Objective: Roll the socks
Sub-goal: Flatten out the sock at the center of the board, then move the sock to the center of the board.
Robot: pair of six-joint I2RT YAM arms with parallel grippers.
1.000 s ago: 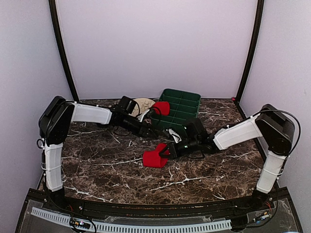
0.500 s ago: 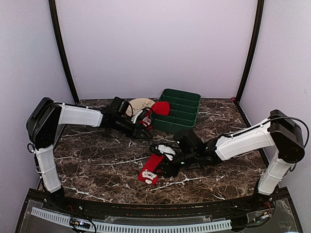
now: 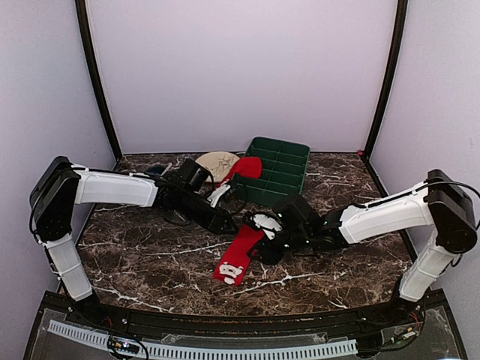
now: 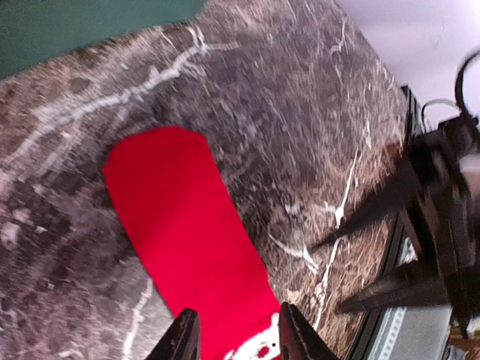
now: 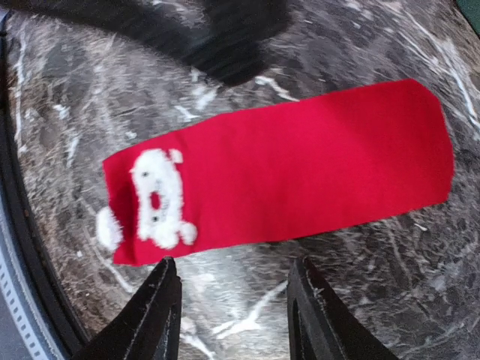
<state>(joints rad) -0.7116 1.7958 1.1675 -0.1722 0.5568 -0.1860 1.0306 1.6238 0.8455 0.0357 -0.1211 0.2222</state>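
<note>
Right fingers point(image 5: 159, 315) now stand apart like my left fingers point(image 4: 184, 337), the sock point(image 3: 240, 253) released and lying flat toward the counter's point(image 3: 150, 262) near edge, ready for rolling.

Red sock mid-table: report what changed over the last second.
The right gripper laid the bunched red sock out flat and let go. The left gripper swung from the green tray toward it. The other sock at the tray's rim stayed put.

sock point(image 3: 238, 253): soft matt cloth | table point(image 3: 142, 259): polished marble-look | bin point(image 3: 289, 169): smooth matt plastic
</note>
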